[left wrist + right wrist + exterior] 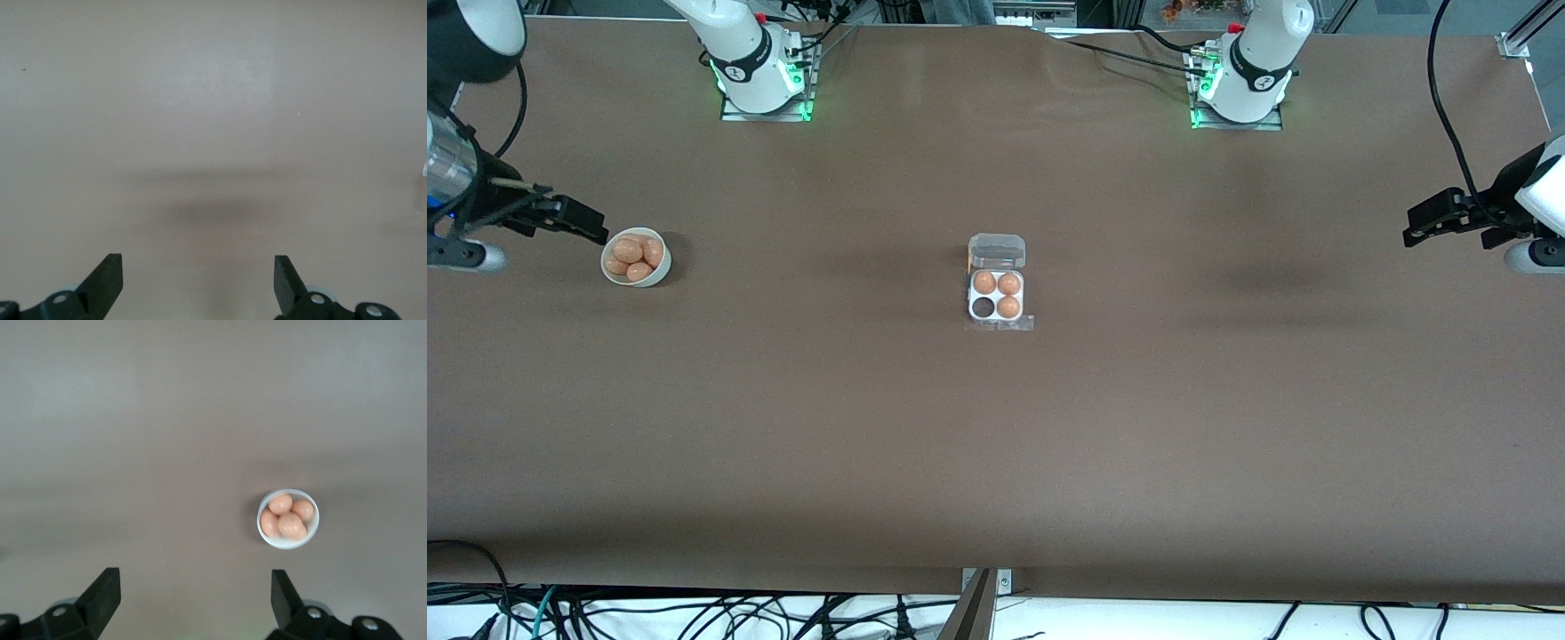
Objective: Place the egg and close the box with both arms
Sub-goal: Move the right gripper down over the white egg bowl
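Both arms (751, 53) are glossy white with black bands, black cables and black fingers (107, 280).

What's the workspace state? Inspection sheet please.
Surface: brown table, bare apart from the items below.
Job's things: box mid-table, lid open; three eggs in it, one cell empty. Spare eggs in a white bowl toward the right arm's end.
Clutter: nothing seen.
Grippers: right pincer open, beside the bowl; left pincer open over bare table at the left arm's end.
Cables: black cable hanging at the left arm; more below the table edge.
Surroundings: two arm bases, green lights.
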Action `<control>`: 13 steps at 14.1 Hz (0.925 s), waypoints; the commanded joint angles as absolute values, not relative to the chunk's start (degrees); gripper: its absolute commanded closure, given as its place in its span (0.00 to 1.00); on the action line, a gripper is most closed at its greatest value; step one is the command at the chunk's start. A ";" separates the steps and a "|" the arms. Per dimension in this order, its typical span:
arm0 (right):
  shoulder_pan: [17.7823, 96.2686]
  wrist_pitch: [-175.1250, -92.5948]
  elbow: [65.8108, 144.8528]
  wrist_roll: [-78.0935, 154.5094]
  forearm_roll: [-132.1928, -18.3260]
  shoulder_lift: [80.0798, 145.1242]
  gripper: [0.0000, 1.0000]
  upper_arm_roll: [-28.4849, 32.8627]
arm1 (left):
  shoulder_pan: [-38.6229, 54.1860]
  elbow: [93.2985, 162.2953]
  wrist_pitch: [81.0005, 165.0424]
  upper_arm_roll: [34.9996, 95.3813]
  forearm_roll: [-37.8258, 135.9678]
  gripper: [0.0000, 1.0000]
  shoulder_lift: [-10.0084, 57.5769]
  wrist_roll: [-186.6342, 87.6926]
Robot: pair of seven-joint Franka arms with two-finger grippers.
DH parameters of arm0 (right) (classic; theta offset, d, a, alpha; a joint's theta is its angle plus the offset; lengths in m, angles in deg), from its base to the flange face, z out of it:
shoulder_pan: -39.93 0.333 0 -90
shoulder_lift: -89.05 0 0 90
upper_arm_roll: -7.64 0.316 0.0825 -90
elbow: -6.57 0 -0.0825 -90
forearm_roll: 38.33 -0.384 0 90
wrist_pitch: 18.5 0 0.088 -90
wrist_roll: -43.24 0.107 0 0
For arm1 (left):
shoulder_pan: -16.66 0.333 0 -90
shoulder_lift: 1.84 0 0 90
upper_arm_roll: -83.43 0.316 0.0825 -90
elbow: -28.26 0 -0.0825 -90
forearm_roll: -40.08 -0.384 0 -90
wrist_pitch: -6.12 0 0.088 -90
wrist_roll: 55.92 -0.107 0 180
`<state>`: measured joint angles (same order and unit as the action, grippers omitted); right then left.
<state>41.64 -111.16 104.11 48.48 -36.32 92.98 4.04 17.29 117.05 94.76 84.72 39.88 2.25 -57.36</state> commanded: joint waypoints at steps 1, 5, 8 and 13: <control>39.32 -109.38 103.95 47.11 -34.99 97.91 0.00 4.04 | 17.01 115.45 93.49 84.75 39.38 0.00 2.73 -57.77; 39.14 -119.63 112.19 46.06 -32.17 99.60 0.00 2.11 | 17.10 115.45 93.49 84.75 39.38 0.00 2.73 -57.86; 39.14 -129.82 122.20 44.12 -32.17 97.24 0.00 0.52 | 17.10 115.45 93.49 84.83 39.38 0.00 2.73 -57.85; 39.14 -149.16 137.95 38.43 -27.43 93.44 0.00 -4.65 | 17.01 115.45 93.49 84.75 39.38 0.00 2.82 -57.77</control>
